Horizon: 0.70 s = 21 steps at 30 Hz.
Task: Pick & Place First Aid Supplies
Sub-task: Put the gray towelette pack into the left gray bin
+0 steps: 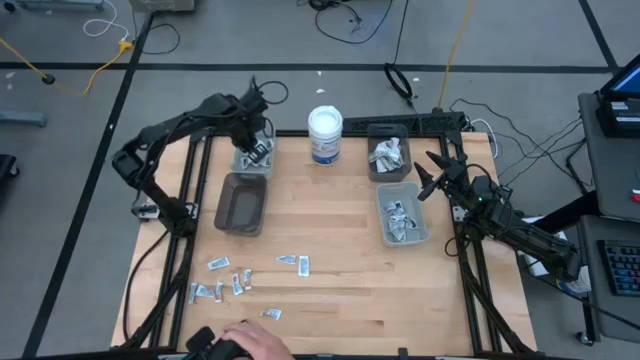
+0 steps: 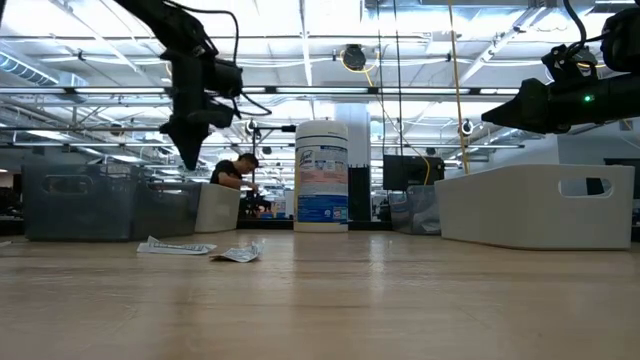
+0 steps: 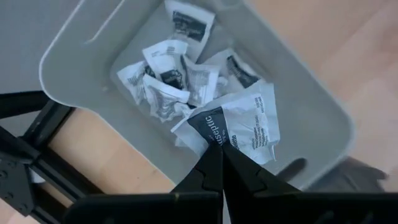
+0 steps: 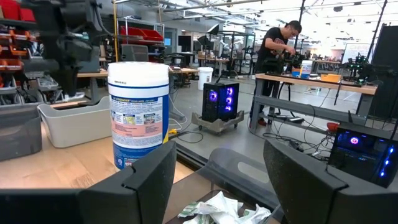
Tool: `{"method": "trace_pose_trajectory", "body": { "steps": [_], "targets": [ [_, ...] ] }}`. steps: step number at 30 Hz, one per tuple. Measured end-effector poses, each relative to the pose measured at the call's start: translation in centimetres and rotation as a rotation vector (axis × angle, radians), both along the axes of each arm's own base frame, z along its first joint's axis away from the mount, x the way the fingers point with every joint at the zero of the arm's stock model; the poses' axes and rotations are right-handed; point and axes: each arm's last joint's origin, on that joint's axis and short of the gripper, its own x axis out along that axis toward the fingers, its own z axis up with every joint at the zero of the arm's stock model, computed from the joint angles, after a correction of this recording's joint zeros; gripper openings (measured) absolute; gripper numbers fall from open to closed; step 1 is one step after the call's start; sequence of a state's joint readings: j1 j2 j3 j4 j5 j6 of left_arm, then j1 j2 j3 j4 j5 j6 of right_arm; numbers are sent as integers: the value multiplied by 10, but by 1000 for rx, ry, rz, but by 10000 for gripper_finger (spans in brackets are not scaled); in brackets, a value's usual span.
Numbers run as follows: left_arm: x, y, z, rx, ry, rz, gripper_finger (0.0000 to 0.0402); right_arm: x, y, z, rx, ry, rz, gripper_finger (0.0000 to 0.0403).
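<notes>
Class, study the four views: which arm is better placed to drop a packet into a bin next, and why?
Left. Its claw is shut on a packet directly above a grey bin holding similar packets. The right claw hangs open and empty beside the right bins.

Left hand [image 3: 221, 163] pinched, right hand [image 4: 214, 171] spread

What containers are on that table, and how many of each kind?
Dark bins: 2
Pale bins: 2
White tub: 1
Total: 5
</notes>
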<state>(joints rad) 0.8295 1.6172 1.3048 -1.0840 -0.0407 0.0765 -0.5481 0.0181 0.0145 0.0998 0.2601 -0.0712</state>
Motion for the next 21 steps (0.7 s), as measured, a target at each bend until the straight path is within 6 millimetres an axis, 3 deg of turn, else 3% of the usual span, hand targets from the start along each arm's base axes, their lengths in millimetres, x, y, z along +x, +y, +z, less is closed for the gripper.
{"method": "trace_pose_trajectory", "body": {
  "steps": [16,21],
  "targets": [
    [13,21,-51,45,157,13,0,0,0,0,0,0,0,238],
    [13,22,-53,71,162,42,15,0,0,0,0,0,0,238]
  ]
}}
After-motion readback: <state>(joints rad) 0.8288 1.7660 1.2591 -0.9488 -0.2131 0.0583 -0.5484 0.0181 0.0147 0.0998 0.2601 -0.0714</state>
